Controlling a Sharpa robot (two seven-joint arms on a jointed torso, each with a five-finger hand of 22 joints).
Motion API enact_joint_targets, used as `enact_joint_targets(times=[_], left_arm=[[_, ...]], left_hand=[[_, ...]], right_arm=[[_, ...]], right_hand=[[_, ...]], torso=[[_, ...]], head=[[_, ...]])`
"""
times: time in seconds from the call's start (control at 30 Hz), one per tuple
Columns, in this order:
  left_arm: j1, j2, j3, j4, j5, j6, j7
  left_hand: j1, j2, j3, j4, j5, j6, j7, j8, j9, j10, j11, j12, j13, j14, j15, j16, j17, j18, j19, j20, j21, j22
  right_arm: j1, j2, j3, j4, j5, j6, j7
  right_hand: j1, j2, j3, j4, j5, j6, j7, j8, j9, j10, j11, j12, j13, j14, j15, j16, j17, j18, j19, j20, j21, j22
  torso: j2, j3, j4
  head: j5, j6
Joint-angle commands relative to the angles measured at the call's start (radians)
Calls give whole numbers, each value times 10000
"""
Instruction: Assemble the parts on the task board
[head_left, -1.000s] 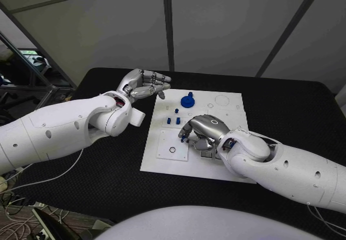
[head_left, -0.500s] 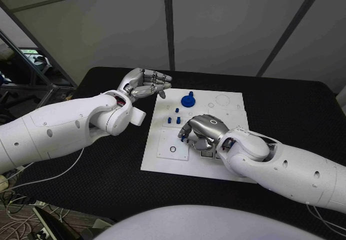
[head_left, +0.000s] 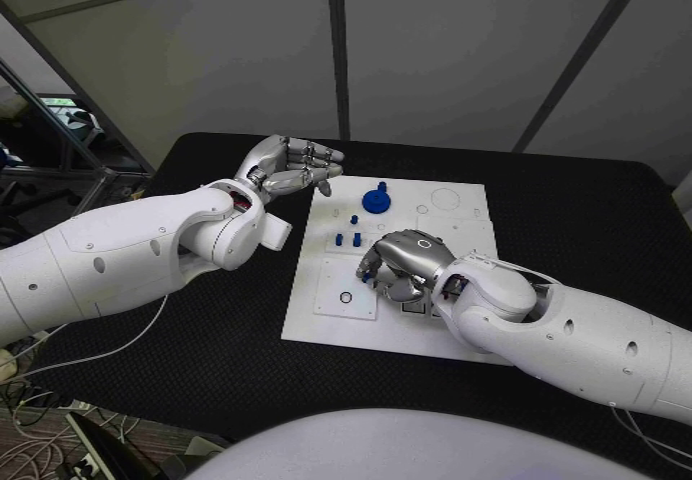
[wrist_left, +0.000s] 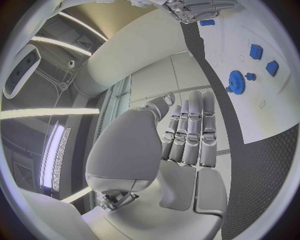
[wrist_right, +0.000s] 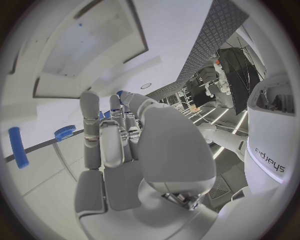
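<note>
right hand (head_left: 408, 262) curled, contents unclear, over flat white task board (head_left: 447, 335) (round blue gear (head_left: 376, 201) beyond); left hand (head_left: 293, 166) curled, empty.

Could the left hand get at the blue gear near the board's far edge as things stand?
Probably yes: the left hand is held well above the table by the board's far left corner, a little apart from the blue gear, holding nothing, and the right hand works nearer the robot.

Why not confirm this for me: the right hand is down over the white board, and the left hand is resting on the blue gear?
Not quite. In the head view the left hand is beside the board's far left corner, apart from the blue gear. The right hand is indeed over the board.
</note>
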Motion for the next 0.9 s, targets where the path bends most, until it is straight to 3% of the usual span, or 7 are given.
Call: enact_joint_targets(times=[0.03, 0.1, 0.27, 0.6, 0.9], left_arm=[[14, 14, 9, 4, 20, 112, 34], [14, 16, 9, 4, 20, 115, 28], [14, 15, 9, 1, 20, 134, -1], [13, 25, 8, -18, 20, 237, -63], [13, 8, 7, -55, 20, 283, -91]], left_hand=[[-35, 92, 0, -33, -26, 8, 47, 10, -9, -69, 23, 39, -16, -50, 31, -58, -13, -193, -28, 54, -58, -9], [-35, 92, 0, -33, -26, 8, 47, 10, -9, -69, 23, 39, -16, -50, 31, -58, -13, -193, -28, 54, -58, -9], [-37, 95, -5, -35, -26, 1, 51, 11, -10, -93, 29, 39, -21, -56, 36, -67, -21, -194, -33, 57, -67, -12], [-81, 110, -35, -17, -29, -28, 65, 12, -12, -174, 50, 48, -35, -79, 60, -93, -45, -202, -52, 76, -108, -31], [-82, 113, -36, -16, -29, -31, 65, 11, -13, -179, 51, 50, -36, -81, 61, -95, -46, -202, -52, 77, -111, -33]], right_arm=[[-14, -11, -27, -7, -198, 404, -70], [-14, -10, -27, -9, -204, 405, -27], [-14, -19, -28, -6, -210, 199, 9], [-15, -211, -26, 253, -212, -689, -2], [8, -877, -3, 1138, -159, -1612, -7]], right_hand=[[-194, -39, -75, -12, 37, -153, 61, -131, -10, -182, 38, -127, -29, 511, 72, -1, 16, -63, -213, 25, -192, -241], [-427, -193, -196, 69, 143, -403, 174, -292, -60, -683, 185, -396, -134, 439, 201, -134, -158, 5, -545, 106, -530, -762], [-653, -418, -474, 104, 182, -1074, 188, -613, -93, -1647, 370, -685, -198, 281, 378, -247, -330, 120, -983, 290, -971, -1376], [-581, -363, -777, 18, 300, -1337, 249, -569, -56, -2273, 469, -491, -150, 81, 459, -398, -621, 132, -1099, 408, -1035, -1406], [-550, -261, -839, 23, 445, -1202, 302, -504, -26, -2309, 485, -236, -116, 89, 470, -324, -591, 140, -1089, 425, -1008, -1396]], torso=[[-1, 4, -10], [1, 3, -8], [-4, 1, -5], [-8, 16, -8], [-3, 4, -14]], head=[[-7, 0], [-10, 3], [-26, 20], [-31, 64], [-89, 127]])
